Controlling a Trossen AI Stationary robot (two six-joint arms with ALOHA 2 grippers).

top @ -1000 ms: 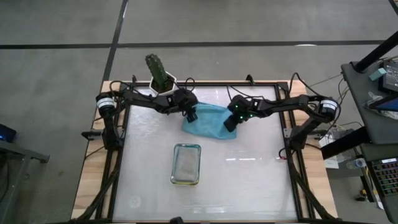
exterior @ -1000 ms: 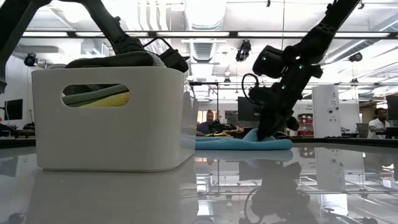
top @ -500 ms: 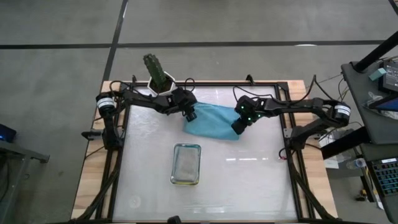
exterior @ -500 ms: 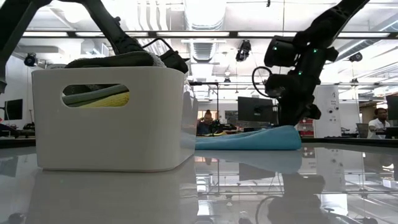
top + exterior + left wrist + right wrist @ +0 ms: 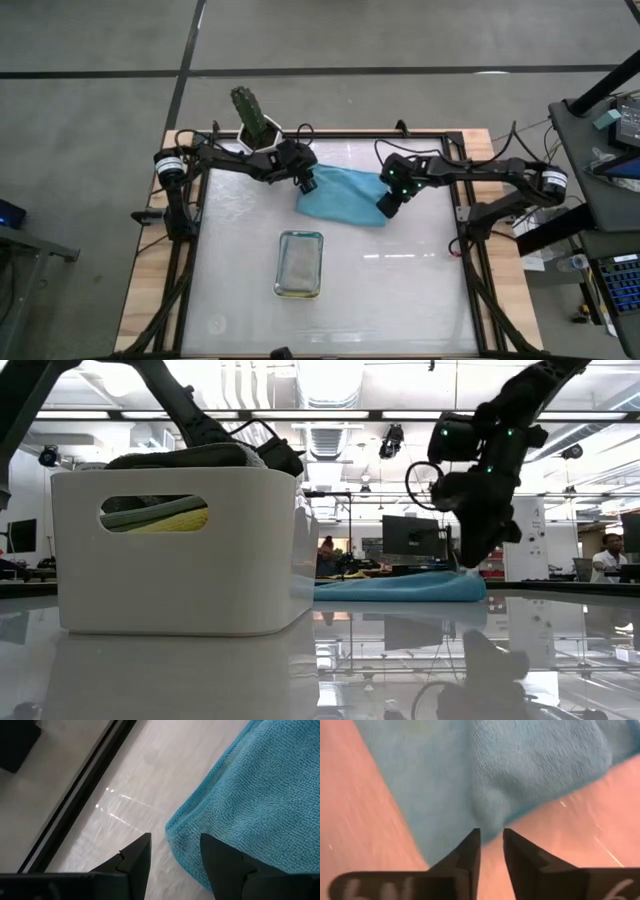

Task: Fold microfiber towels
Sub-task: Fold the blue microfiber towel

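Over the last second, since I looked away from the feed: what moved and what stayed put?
The right gripper carried the teal towel's right edge outward, pulling the cloth flatter, then lifted slightly; its fingers have parted a little with the towel edge just in front of them. The left gripper stayed open at the towel's left corner. The white bin did not move.

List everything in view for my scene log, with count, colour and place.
towel: one, light blue, lying at the table's far middle.
tray: one, white, near middle; dark, pale green and yellow cloths inside.
table: one, glossy white top, wooden border.
plant pot: one, green plant, far left edge.
people: small figures in the room behind.
left gripper: dark, open, at the towel's left corner.
right gripper: dark, at the towel's right corner.
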